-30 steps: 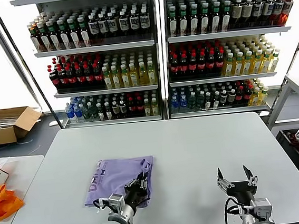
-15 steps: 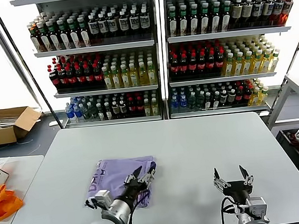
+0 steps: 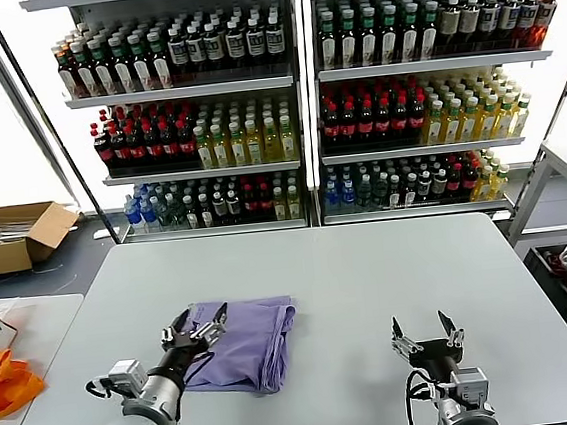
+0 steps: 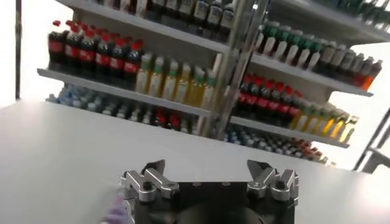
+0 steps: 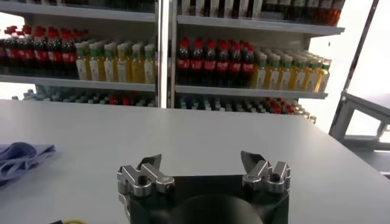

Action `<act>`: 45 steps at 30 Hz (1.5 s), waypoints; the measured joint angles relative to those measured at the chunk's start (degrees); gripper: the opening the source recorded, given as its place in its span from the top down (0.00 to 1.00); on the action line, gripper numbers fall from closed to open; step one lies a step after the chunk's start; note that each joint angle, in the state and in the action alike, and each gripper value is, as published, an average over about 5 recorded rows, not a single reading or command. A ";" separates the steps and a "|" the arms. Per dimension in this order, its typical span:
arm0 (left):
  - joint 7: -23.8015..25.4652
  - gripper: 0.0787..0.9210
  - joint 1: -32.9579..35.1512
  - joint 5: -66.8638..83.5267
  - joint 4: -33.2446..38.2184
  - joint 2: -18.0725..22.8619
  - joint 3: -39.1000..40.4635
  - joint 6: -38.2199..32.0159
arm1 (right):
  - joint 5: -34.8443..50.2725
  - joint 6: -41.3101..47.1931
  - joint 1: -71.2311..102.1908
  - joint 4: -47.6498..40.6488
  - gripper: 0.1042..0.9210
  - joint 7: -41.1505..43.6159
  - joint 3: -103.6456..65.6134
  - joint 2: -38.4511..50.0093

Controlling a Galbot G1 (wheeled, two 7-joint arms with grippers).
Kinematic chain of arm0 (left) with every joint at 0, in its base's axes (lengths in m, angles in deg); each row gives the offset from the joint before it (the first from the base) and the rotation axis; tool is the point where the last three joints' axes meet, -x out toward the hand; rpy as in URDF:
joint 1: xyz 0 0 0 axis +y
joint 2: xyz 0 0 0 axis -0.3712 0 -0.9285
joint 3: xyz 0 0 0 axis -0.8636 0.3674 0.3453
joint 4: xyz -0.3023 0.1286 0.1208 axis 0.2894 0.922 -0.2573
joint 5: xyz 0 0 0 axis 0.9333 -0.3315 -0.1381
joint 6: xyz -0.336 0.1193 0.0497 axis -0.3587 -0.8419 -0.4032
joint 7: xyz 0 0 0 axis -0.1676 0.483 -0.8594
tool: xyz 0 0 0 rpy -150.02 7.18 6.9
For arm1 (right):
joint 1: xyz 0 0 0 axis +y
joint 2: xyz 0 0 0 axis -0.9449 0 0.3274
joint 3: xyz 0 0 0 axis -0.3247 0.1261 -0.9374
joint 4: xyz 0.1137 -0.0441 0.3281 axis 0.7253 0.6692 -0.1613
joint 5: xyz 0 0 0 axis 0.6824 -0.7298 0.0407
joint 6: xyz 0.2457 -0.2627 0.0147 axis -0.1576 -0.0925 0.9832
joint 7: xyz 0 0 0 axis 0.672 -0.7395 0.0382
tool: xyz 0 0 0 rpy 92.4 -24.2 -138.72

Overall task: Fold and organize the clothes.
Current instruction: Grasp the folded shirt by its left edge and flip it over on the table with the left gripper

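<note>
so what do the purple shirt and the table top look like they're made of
The purple shirt looks like soft, thin knit fabric, probably cotton or a blend: matte, with limp rounded folds and drooping edges. The table top looks like a hard, smooth laminate or coated board in pale grey, flat with only a faint sheen; its exact material can't be told.

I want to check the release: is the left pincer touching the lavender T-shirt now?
No. In the head view the open left pincer overlaps the T-shirt's left edge, but it is well above the cloth.
</note>
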 measured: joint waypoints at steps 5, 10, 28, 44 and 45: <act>1.94 0.12 0.34 -4.62 -3.07 -1.03 -1.49 -0.83 | 0.17 -0.02 -0.11 -0.39 0.12 0.03 -0.08 0.14; 3.50 0.12 0.17 -6.50 -5.97 -1.85 -2.39 -0.82 | 0.15 -0.06 -0.15 -0.65 0.12 0.03 0.07 -0.11; 7.17 0.12 -0.56 3.58 -10.12 -3.06 -3.73 3.39 | -0.33 -0.20 0.06 -1.05 0.12 -0.04 -0.01 -0.68; 8.33 0.27 -0.58 7.10 -12.40 -2.86 -3.53 3.67 | -0.31 -0.44 -0.26 -1.50 0.12 0.02 0.43 -0.68; 8.33 0.31 -0.55 7.18 -12.37 -2.84 -3.51 3.71 | -0.31 -0.44 -0.26 -1.51 0.12 0.02 0.43 -0.66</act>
